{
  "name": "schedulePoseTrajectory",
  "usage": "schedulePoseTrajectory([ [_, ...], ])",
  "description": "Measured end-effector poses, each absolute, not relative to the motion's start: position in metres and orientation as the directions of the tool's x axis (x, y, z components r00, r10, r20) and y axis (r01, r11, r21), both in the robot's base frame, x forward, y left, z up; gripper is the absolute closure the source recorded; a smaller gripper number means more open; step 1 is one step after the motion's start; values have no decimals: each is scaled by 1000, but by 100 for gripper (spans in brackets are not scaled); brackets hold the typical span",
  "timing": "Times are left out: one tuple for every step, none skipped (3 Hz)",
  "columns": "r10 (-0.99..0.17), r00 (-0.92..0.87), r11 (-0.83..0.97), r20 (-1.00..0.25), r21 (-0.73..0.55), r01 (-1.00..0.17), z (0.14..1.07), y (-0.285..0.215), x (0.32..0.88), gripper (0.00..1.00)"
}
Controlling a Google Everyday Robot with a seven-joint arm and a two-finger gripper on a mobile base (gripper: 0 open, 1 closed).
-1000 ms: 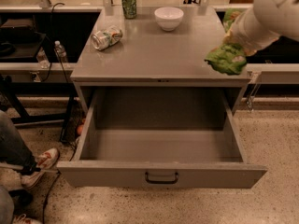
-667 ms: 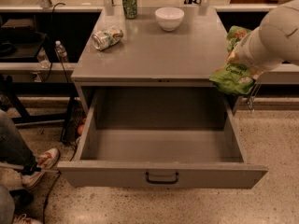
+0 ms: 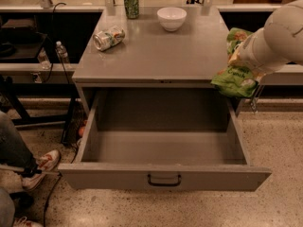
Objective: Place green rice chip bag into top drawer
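The green rice chip bag (image 3: 235, 80) is a crumpled bright green foil bag held in the air at the right front corner of the cabinet top, just above the open drawer's right wall. My gripper (image 3: 238, 60) is shut on the bag's middle, mostly hidden behind my white arm (image 3: 279, 39) that comes in from the right. The top drawer (image 3: 163, 176) is pulled fully out, grey, with a small black handle (image 3: 164, 180) at its front centre. Its inside is bare.
On the grey cabinet top (image 3: 156, 51) stand a white bowl (image 3: 171, 18) and an upright green soda can (image 3: 131, 3) at the back, and a can (image 3: 108, 37) lying on its side at the left. A person's shoe (image 3: 43, 167) is at the lower left floor.
My arm has carried the bag down and toward the front, from over the cabinet's right edge to the front right corner above the drawer's wall.
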State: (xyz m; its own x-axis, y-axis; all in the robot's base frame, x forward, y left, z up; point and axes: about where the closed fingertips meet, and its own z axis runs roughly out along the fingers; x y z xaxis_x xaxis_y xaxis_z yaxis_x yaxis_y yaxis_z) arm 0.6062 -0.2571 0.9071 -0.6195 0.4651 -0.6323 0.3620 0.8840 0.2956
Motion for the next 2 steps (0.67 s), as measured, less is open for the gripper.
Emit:
schedulePoseTrajectory([
  [396,-687,918,-609,279,283,900,-246,594,100],
  [277,-792,954,-544,257,157,878,-227,570,100],
])
